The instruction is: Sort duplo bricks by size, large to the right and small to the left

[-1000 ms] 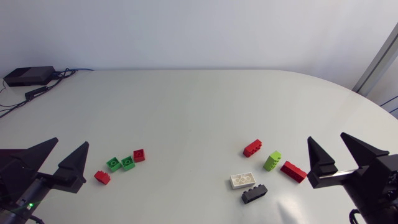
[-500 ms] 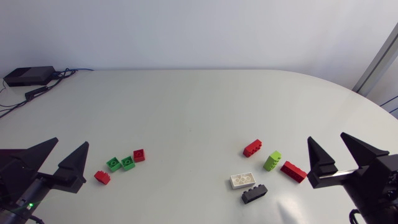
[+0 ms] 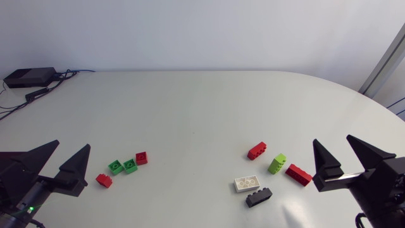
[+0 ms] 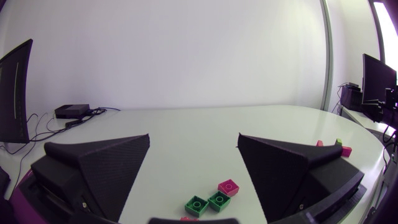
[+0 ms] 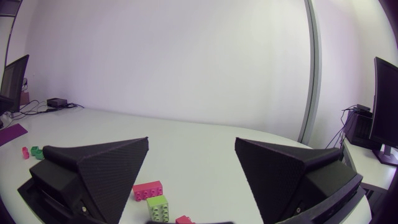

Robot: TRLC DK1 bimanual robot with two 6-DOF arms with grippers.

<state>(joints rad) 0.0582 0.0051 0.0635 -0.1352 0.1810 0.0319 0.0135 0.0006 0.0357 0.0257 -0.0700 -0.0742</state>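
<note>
The left pincer [image 3: 72,145] sits at the near left corner of the white desk [image 3: 202,107]. Its two black wedge fingers are spread wide with nothing between them. The right pincer [image 3: 331,139] sits by the desk's near right edge, also spread and holding nothing.

Four small square plastic bricks lie in a loose row toward the desk's left edge, just beside the left pincer. A small red brick [image 3: 104,180] is closest to the near edge. Next come a small green brick [image 3: 116,166] and a second small green brick [image 3: 130,166] side by side, then a second small red brick [image 3: 141,158].

Five long bricks lie grouped toward the right edge. A long red brick [image 3: 257,150] lies farthest from the near edge, with a long lime-green brick [image 3: 277,163] near it. A second long red brick [image 3: 298,174] lies nearest the right pincer. A long white brick [image 3: 247,183] lies just beside a long black brick [image 3: 259,197], which is closest to the near edge.

A flat black box [image 3: 28,77] with cables rests at the far left corner.
</note>
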